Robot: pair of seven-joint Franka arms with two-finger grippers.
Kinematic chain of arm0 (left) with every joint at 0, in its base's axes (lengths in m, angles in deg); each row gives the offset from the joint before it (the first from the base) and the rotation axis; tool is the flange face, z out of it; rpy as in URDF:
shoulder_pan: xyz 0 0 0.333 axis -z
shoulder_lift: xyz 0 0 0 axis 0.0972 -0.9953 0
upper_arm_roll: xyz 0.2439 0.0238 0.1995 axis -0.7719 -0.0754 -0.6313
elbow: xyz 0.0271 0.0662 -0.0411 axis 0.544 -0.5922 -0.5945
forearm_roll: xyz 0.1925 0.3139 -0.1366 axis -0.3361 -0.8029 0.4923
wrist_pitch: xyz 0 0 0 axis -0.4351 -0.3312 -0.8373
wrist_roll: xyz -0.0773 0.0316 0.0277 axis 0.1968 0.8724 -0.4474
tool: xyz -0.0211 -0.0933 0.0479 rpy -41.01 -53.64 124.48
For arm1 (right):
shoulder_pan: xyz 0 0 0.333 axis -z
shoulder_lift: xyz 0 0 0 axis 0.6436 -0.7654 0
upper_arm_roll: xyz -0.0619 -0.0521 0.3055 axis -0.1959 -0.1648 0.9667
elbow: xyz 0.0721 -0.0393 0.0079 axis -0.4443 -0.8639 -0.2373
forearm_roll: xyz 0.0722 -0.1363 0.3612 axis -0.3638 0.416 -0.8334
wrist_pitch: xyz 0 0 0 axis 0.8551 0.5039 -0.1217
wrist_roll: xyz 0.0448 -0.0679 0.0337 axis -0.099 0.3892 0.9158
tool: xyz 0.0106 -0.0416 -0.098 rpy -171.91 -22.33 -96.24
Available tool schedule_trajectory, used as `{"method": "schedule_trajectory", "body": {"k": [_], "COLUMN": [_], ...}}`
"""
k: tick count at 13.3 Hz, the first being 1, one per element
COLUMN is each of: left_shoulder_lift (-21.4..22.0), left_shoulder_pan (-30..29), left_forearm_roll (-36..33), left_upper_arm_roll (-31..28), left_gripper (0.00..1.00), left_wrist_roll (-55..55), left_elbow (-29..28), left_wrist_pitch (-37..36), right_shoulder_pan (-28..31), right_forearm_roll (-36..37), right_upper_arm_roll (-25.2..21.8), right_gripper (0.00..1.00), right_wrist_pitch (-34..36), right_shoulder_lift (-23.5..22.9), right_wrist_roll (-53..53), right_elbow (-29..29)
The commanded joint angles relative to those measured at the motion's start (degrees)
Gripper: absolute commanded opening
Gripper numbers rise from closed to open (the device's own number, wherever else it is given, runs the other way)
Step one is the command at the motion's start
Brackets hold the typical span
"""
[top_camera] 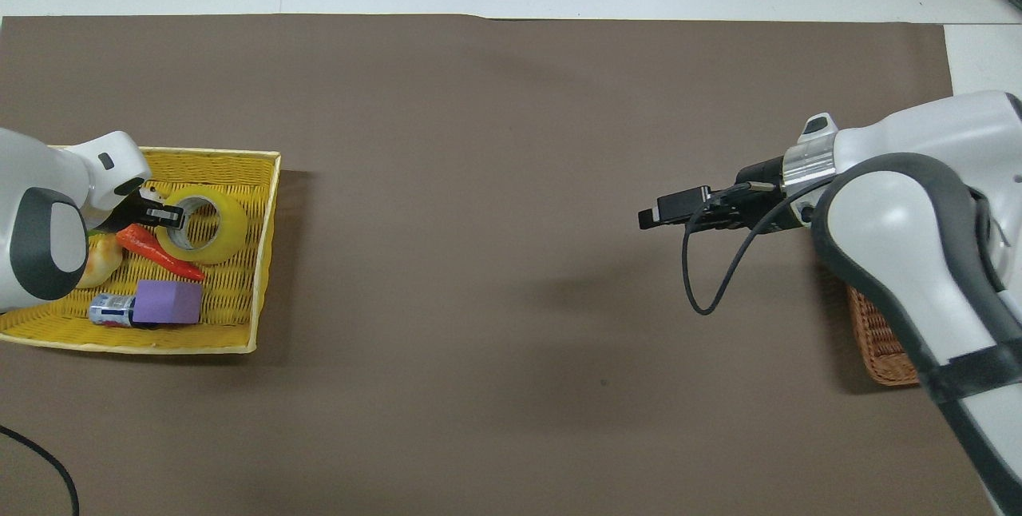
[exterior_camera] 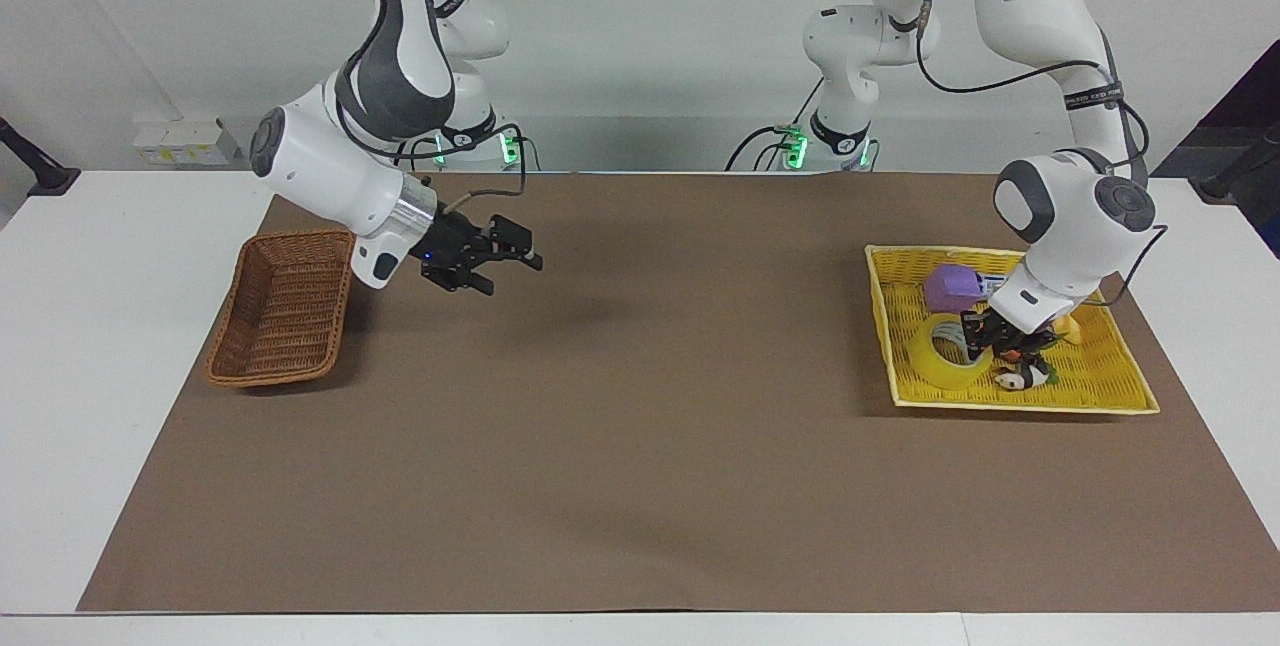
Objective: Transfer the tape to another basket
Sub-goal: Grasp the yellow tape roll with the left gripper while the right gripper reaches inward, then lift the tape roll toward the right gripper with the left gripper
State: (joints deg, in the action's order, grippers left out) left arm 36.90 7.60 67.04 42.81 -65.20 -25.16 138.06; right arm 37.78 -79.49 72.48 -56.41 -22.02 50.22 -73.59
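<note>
The tape (exterior_camera: pixel 942 358) (top_camera: pixel 209 216), a yellow roll with a white core, lies flat in the yellow basket (exterior_camera: pixel 1020 408) (top_camera: pixel 263 260) at the left arm's end. My left gripper (exterior_camera: pixel 981 343) (top_camera: pixel 171 217) is down in that basket and shut on the roll's wall, one finger inside the core. The dark-brown wicker basket (exterior_camera: pixel 285 311) (top_camera: pixel 878 344) stands empty at the right arm's end, partly hidden by the arm in the overhead view. My right gripper (exterior_camera: pixel 512 273) (top_camera: pixel 651 217) hangs open and empty over the brown mat, beside the wicker basket toward the table's middle.
The yellow basket also holds a purple block (exterior_camera: pixel 950 286) (top_camera: pixel 166 302), an orange carrot (top_camera: pixel 160 252), a pale croissant toy (top_camera: pixel 100 260), a small can (top_camera: pixel 108 310) and a little black-and-white toy (exterior_camera: pixel 1020 379). A brown mat (exterior_camera: pixel 640 426) covers the table.
</note>
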Motion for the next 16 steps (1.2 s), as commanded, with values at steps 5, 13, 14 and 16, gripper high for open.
{"method": "schedule_trajectory", "body": {"k": [5, 13, 14, 16], "left_shoulder_lift": [8.8, 8.6, 8.2, 7.7], "left_shoulder_pan": [6.0, 24.2, 26.1, 29.3], "left_forearm_roll": [0.9, 8.2, 8.3, 10.2], "left_upper_arm_roll": [-0.1, -0.1, -0.1, -0.1], "left_gripper": [0.00, 0.00, 0.00, 0.00], "left_wrist_roll": [5.4, 29.7, 32.4, 35.9], "left_elbow": [3.5, 0.4, 0.1, 0.2], "left_wrist_pitch": [-10.0, -2.2, -0.5, -0.1], "right_shoulder_pan": [-8.1, -20.7, -21.5, -22.4], "right_forearm_roll": [-11.1, -32.1, -33.4, -34.2], "right_upper_arm_roll": [0.1, 0.1, 0.1, 0.1], "right_gripper": [1.00, 1.00, 1.00, 1.00], "right_wrist_pitch": [-13.1, -29.5, -30.4, -31.6], "right_shoulder_lift": [-2.6, -9.8, -10.4, -10.7], "right_wrist_roll": [0.6, 1.0, 1.0, 1.0], "right_elbow": [-2.8, 2.0, 2.9, 3.5]}}
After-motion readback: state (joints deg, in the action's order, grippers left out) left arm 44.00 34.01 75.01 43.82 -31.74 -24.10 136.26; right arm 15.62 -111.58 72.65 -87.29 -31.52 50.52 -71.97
